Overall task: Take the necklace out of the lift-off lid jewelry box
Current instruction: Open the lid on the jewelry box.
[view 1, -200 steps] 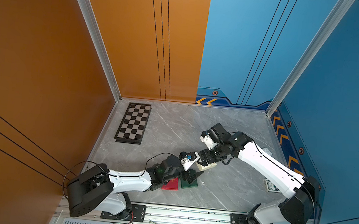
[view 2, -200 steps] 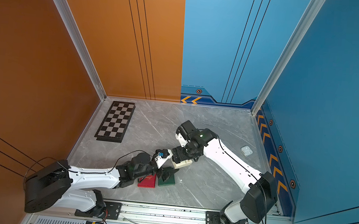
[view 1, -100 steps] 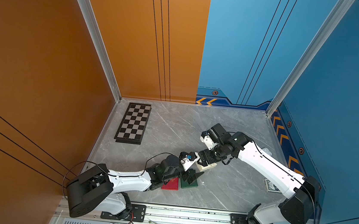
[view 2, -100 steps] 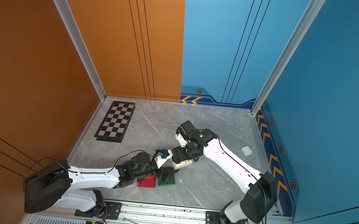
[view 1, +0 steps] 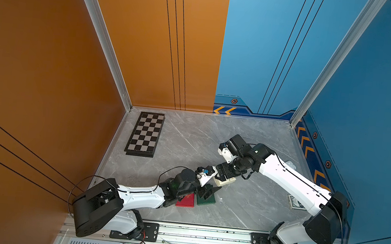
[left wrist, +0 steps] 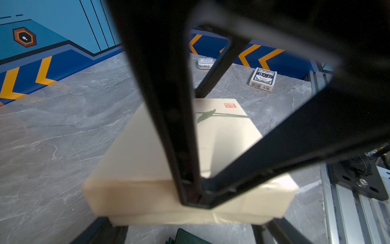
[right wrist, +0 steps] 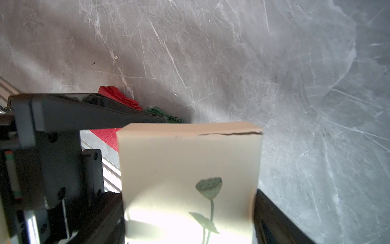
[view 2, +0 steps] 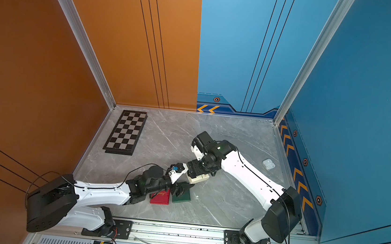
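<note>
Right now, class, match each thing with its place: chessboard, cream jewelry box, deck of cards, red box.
Things:
1. chessboard
2. cream jewelry box
3. deck of cards
4. red box

Places:
A. beside the green box
B. gripped by the right hand
C. near the orange wall
D. by the base of the right arm

Pairs: 1-C, 2-B, 3-D, 4-A.
</note>
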Available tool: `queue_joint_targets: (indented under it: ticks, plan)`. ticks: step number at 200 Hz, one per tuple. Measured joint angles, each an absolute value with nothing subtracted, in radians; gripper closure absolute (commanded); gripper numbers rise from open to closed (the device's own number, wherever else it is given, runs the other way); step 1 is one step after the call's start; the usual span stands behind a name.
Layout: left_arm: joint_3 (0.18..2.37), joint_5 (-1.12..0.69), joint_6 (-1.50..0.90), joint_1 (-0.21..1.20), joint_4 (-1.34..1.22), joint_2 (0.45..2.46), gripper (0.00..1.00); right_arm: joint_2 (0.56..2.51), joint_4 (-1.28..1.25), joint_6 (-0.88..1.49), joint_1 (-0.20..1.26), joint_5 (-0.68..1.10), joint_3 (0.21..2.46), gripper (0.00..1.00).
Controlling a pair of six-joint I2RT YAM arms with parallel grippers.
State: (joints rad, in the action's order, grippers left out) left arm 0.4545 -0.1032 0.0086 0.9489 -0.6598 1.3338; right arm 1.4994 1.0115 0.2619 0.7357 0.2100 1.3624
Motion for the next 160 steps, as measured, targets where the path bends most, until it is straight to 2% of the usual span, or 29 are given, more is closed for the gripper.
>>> queue_joint_targets:
  ticks: [160]
  plan:
    - [0.453,-0.125,0.011,0.936,-0.688,1.333,0.22,1.487,1.050,0.242,0.656,0.319,1.416,0.25]
